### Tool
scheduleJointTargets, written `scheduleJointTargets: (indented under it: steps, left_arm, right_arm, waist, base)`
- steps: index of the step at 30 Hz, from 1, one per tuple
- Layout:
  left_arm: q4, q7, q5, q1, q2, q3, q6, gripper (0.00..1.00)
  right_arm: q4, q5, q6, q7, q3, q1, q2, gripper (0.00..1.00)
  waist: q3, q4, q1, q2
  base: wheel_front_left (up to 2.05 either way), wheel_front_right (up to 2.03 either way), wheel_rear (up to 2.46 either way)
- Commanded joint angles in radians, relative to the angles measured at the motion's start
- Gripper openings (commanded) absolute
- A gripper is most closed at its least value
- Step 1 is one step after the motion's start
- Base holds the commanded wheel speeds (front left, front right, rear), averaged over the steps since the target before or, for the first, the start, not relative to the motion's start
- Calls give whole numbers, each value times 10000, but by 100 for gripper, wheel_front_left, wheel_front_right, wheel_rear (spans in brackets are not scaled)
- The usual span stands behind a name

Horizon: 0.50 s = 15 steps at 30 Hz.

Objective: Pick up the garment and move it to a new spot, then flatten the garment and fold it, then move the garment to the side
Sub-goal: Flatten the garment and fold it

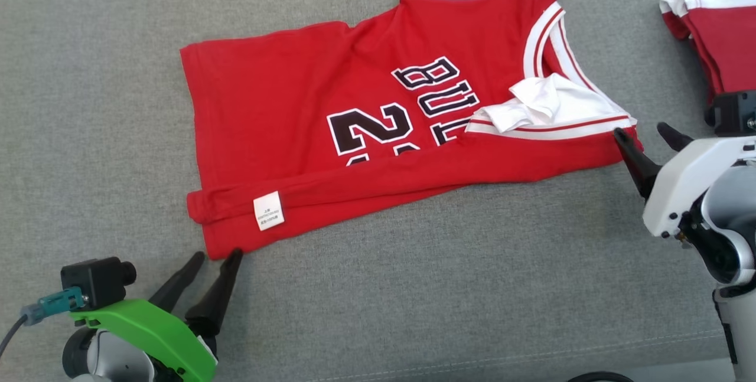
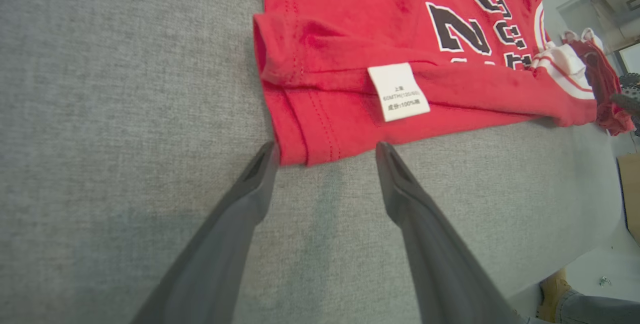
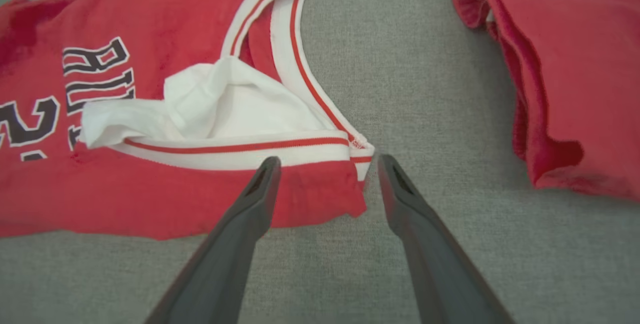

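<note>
Lying across the middle of the grey fabric surface [image 1: 413, 287], the red jersey [image 1: 307, 116] had its near edge turned over, care label [image 1: 269, 211] up, so one fold looked done. The left claw [image 1: 218, 253] stood spread at the near-left hem corner and the right claw [image 1: 639, 129] spread at the near-right shoulder, both empty. Further folding and moving the jersey aside remained.

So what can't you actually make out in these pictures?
Jersey lettering: head view, lower half of the number covered by the folded-over strip.
Jersey's far sleeve: head view, cut off by the top edge.
White label: head view, print too small to read.
Second red garment: head view, cut off by the right edge, partly behind the right arm.
</note>
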Motion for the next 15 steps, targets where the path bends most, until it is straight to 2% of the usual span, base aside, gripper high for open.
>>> scheduleJointTargets:
  steps: [1, 4, 9, 14, 15]
  left_arm:
    - [-43, 44, -48, 20, 118, 110, 107, 100]
    - [-87, 168, -101, -184, 19, 99, 232, 100]
    - [180, 458, -225, -579, -126, -57, 92, 100]
    - [639, 631, -323, -949, -359, -210, -178, 100]
    - [724, 769, -353, -1072, -413, -344, -349, 100]
  right_arm:
    - [-102, -60, -2, 206, -110, 112, -19, 100]
    - [-272, -127, -2, 770, -147, 191, -117, 100]
    - [-319, -64, -2, 1352, -25, 45, -226, 100]
    - [-29, 102, -2, 1562, -22, -368, -109, 100]
    - [127, 246, -2, 1642, -60, -544, -6, 100]
  waist:
    - [396, 51, 0, -1]
    - [637, 151, 0, -1]
    - [839, 329, 0, -1]
    - [889, 424, 0, -1]
    - [887, 457, 0, -1]
  base:
    - [0, 0, 0]
    - [0, 0, 0]
    - [0, 0, 0]
    - [0, 0, 0]
    - [0, 0, 0]
